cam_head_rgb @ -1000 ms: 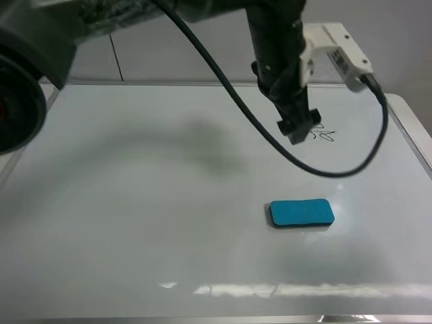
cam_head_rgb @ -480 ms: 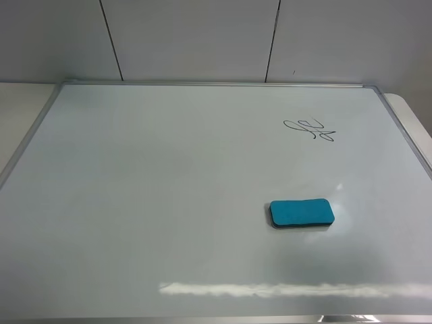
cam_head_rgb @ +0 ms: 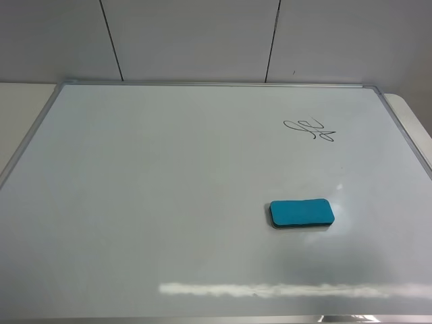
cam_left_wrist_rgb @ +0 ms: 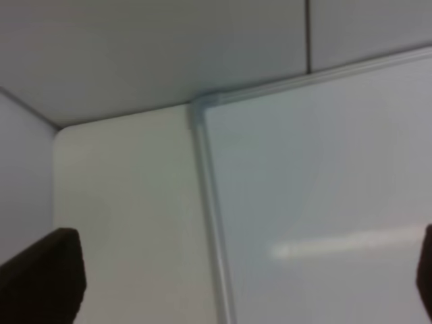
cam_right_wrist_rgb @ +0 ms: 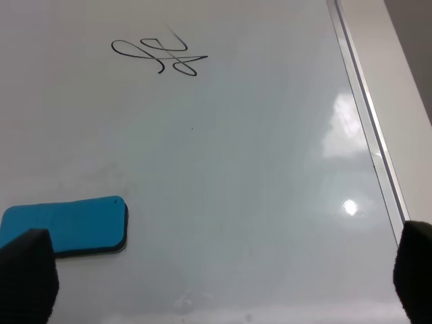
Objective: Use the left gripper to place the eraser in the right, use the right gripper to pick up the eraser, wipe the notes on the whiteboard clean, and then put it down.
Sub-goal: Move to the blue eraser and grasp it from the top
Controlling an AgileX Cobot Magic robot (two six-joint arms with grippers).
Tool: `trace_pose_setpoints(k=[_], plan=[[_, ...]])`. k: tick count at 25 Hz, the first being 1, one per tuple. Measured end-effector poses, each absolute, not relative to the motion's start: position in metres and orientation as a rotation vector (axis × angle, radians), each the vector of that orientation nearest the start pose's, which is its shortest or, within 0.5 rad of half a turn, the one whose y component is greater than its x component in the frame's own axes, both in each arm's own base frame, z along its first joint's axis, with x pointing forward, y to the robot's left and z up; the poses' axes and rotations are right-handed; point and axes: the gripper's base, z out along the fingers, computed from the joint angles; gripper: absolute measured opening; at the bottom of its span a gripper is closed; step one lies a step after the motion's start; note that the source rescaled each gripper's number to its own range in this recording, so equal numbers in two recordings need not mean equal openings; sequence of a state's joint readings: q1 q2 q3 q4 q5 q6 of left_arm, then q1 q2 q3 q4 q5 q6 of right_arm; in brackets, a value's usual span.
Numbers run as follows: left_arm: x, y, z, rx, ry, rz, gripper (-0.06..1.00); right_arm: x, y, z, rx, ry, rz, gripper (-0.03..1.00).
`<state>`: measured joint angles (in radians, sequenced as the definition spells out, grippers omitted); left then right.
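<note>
**Eraser set down on the right, left arm gone from the board**

The eraser (cam_head_rgb: 301, 213) lies flat on the whiteboard (cam_head_rgb: 169, 189), teal side up, in the right half and towards the near edge. Nothing is touching it. The notes (cam_head_rgb: 310, 129) are well apart from it, further back on the same side, and they are not yet wiped.

One second ago the black left arm was hanging over the board close to the notes. Now the high camera shows no arm at all. The left hand (cam_left_wrist_rgb: 233, 280) looks at the far left corner of the board frame and the pale desk (cam_left_wrist_rgb: 128, 216) beside it. Its fingers are spread and nothing is between them.

I judge that the first step is finished and that the pick-up now belongs to the right arm. The right hand (cam_right_wrist_rgb: 221, 273) is above the board with the eraser close to one fingertip. Only the tips show at the picture edges, so it seems wide apart and empty.
</note>
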<state>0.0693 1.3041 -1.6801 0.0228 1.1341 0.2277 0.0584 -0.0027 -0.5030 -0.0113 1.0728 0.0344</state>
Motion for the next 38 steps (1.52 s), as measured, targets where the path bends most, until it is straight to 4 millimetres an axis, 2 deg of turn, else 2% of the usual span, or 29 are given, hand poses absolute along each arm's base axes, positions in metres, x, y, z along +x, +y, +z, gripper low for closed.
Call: trace_pose_setpoints(k=[1,3,4,8,12,14,16,19,25,28,38], plan=[[0.210,0.020,0.481,0.165,2.170,0.235,1.00,-0.006,-0.001,0.277,-0.024,2.051,0.044,1.00],[0.182,0.020,0.475,0.158,2.127,0.265,1.00,-0.006,-0.001,0.277,-0.024,2.051,0.044,1.00],[0.160,0.019,0.473,0.144,2.087,0.275,1.00,-0.006,-0.001,0.277,-0.024,2.051,0.044,1.00],[0.095,0.016,0.451,0.075,2.019,0.282,1.00,-0.006,-0.001,0.277,-0.024,2.051,0.044,1.00],[0.042,0.016,0.423,-0.031,1.991,0.284,1.00,-0.006,-0.001,0.277,-0.024,2.051,0.044,1.00],[0.023,0.016,0.403,-0.094,2.002,0.255,1.00,-0.006,-0.001,0.277,-0.024,2.051,0.044,1.00],[0.010,0.015,0.387,-0.147,2.003,0.225,1.00,-0.006,-0.001,0.277,-0.024,2.051,0.044,1.00],[0.000,0.014,0.358,-0.190,2.028,0.189,1.00,-0.006,-0.001,0.277,-0.024,2.051,0.044,1.00],[-0.001,0.013,0.303,-0.229,2.089,0.126,1.00,-0.006,-0.001,0.277,-0.024,2.051,0.044,1.00],[-0.004,0.010,0.283,-0.241,2.089,0.073,1.00,-0.006,-0.001,0.277,-0.024,2.051,0.044,1.00],[-0.009,0.007,0.281,-0.236,2.019,0.031,1.00,-0.006,-0.001,0.277,-0.024,2.051,0.044,1.00]])
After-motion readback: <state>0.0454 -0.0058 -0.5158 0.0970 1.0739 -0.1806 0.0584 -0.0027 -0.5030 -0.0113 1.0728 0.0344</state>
